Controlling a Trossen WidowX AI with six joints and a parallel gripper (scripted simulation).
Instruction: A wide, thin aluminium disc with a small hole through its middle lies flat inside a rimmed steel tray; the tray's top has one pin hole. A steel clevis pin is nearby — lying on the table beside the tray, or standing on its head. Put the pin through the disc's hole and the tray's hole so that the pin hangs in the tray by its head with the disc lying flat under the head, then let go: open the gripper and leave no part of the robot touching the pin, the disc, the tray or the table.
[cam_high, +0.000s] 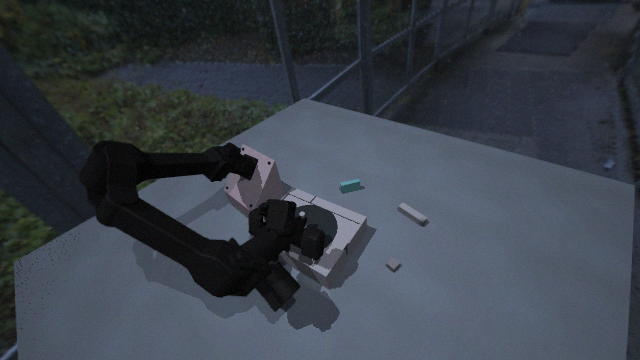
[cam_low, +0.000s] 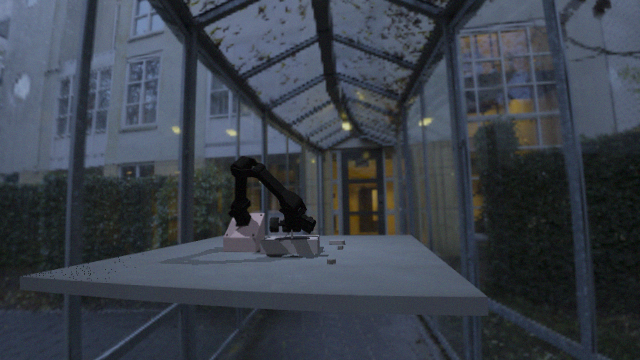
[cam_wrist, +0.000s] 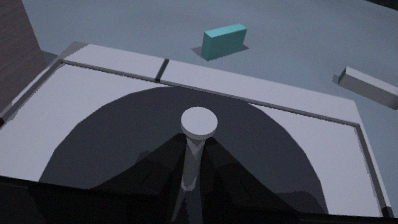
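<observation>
Clevis pin (cam_high: 302, 214) (cam_wrist: 199, 122) and jaws (cam_high: 292, 235) were together over the rimmed tray (cam_high: 356, 226) (cam_low: 314, 245) (cam_wrist: 356, 112): the jaws were closed on the pin's shank, its round head uppermost and its shank pointing down toward the dark disc (cam_high: 325, 220) (cam_wrist: 120, 117). The disc lay inside the tray's rim; whether the pin's tip had entered a hole could not be told.

The tray sat on a pale grey counter (cam_high: 470, 200) (cam_low: 390, 280), smooth and matt, with soft shadows under the black arm (cam_high: 165, 240) (cam_low: 272, 185) and a scatter of dark specks near one corner. A pinkish angled block (cam_high: 267, 175) (cam_low: 243, 242) stood just beside the tray. Beyond the tray's far edge lay a teal block (cam_high: 350, 186) (cam_wrist: 224, 42), a pale bar (cam_high: 413, 214) (cam_low: 337, 242) (cam_wrist: 370, 87) and, apart from them, a small pale square piece (cam_high: 393, 264).

Around the counter ran a glazed, metal-framed walkway (cam_low: 188, 130) in dim light, its roof strewn with leaves, with hedges (cam_low: 530, 190) outside and a warmly lit door (cam_low: 363, 192) at the far end. No brand, label or writing could be read.
</observation>
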